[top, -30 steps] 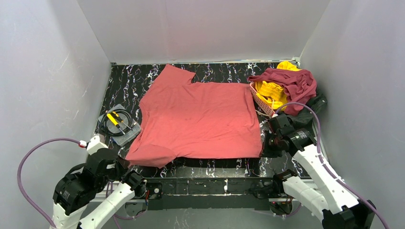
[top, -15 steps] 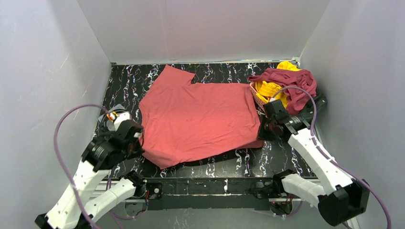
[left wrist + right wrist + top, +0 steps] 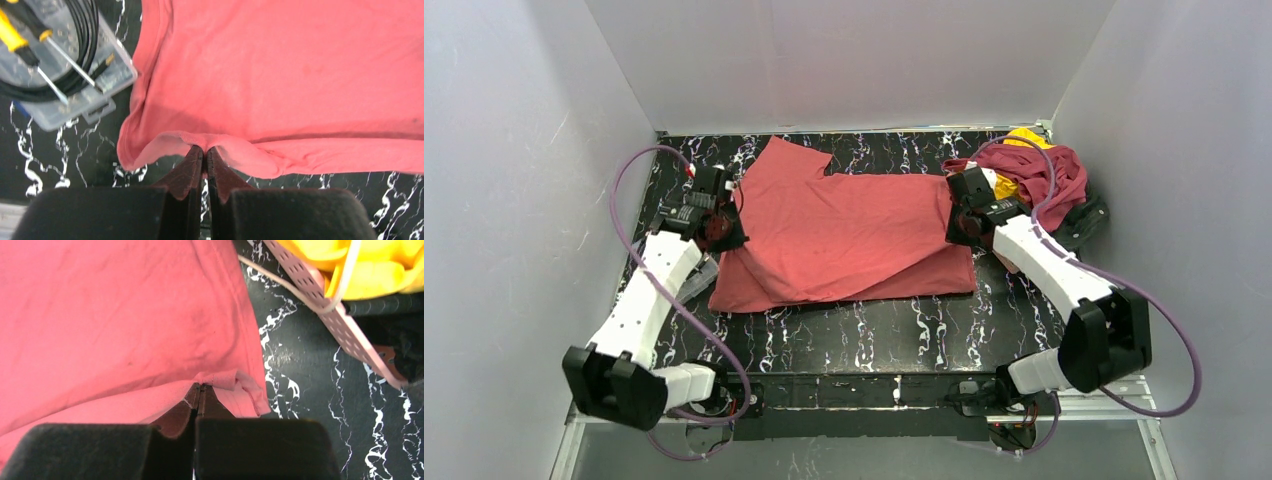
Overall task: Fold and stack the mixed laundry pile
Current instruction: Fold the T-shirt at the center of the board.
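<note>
A salmon-red shirt (image 3: 844, 235) lies spread on the black marbled table (image 3: 874, 330), its near part doubled back over itself. My left gripper (image 3: 724, 228) is shut on the shirt's near sleeve at the left side, pinching a fold of the sleeve (image 3: 204, 148). At the right side my right gripper (image 3: 959, 222) is shut on the hem corner (image 3: 199, 386). The rest of the laundry pile sits at the back right: a dark maroon garment (image 3: 1044, 175), a yellow one (image 3: 1024, 137) (image 3: 380, 270) and a charcoal-black one (image 3: 1084, 215).
A pink lattice basket (image 3: 345, 325) with a thin cream cord (image 3: 280, 282) lies just right of the shirt under the pile. Left of the shirt is a clear plastic box (image 3: 55, 65) holding yellow-handled screwdrivers and a black cable. Grey walls enclose the table.
Both grippers have carried the shirt's near side from the front edge toward the back, folding the near part over the rest. Both arms now reach far across the table.
</note>
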You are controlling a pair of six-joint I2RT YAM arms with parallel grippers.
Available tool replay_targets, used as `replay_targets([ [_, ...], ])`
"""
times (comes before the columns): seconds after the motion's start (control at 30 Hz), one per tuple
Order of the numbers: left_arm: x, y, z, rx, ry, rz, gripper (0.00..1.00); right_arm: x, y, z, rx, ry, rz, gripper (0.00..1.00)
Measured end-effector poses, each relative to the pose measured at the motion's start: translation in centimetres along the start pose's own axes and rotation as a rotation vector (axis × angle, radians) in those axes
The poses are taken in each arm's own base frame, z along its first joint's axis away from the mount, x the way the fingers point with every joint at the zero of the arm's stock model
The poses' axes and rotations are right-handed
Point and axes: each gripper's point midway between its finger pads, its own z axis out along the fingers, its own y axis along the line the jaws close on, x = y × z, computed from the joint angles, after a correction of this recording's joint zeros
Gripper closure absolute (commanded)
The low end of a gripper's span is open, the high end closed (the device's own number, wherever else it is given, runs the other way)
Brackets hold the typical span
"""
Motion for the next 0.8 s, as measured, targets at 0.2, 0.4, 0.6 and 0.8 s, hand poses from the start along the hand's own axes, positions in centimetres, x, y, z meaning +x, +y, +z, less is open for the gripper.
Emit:
replay_targets([
  [0.2,-3.4,0.4,3.5,-0.010,0.005,-0.031,1.00,-1.0,0.2,2.8,0.062,-0.001,-0.032,0.99],
  [0.4,-5.5,0.7,5.8,0.012,0.008,-0.059,1.00,-1.3,0.1,5.3,0.120,0.013,-0.055,0.99],
  [0.6,-8.4,-0.5,7.2,0.047,-0.026,-0.037,1.00,-1.1,-0.4,6.6,0.161,0.022,-0.068,0.99],
  [0.8,-10.1,-0.4,9.1,0.037,-0.030,-0.038,1.00,-1.5,-0.3,7.6,0.177,0.015,-0.070,0.99],
])
